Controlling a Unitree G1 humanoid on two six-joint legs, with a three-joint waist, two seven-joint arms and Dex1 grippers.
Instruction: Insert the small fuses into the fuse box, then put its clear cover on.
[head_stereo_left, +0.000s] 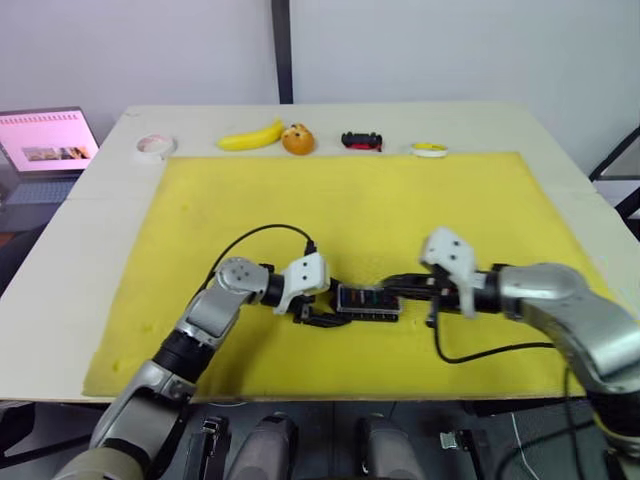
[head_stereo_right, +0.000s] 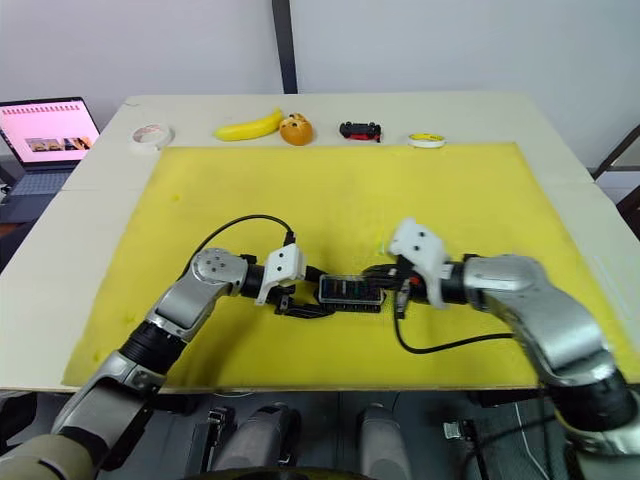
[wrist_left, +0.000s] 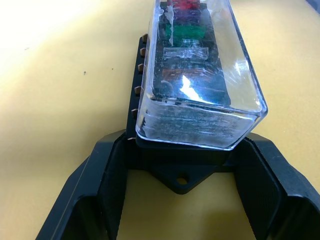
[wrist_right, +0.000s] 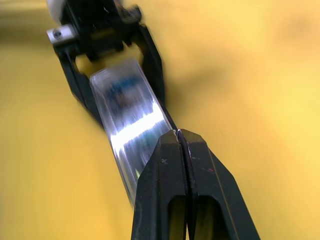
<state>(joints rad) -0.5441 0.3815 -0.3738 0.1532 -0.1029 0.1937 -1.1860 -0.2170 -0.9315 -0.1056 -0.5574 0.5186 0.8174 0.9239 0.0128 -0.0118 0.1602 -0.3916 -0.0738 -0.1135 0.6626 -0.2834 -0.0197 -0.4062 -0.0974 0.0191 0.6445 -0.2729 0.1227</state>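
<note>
At nine o'clock of the fuse box (head_stereo_left: 368, 302) my left gripper (wrist_left: 182, 170) braces the black base, its two fingers spread around that end and pressing its sides. The fuse box lies at the yellow mat's (head_stereo_left: 300, 200) centre, near its front edge; the clear cover (wrist_left: 197, 75) sits on top, with red, purple and green small fuses (wrist_left: 186, 31) showing beneath. At three o'clock my right gripper (wrist_right: 182, 142) moves quickly above the cover's end with fingers closed together. Risk: uneven downward pressure may leave the cover tilted, or skid the box from my left fingers.
</note>
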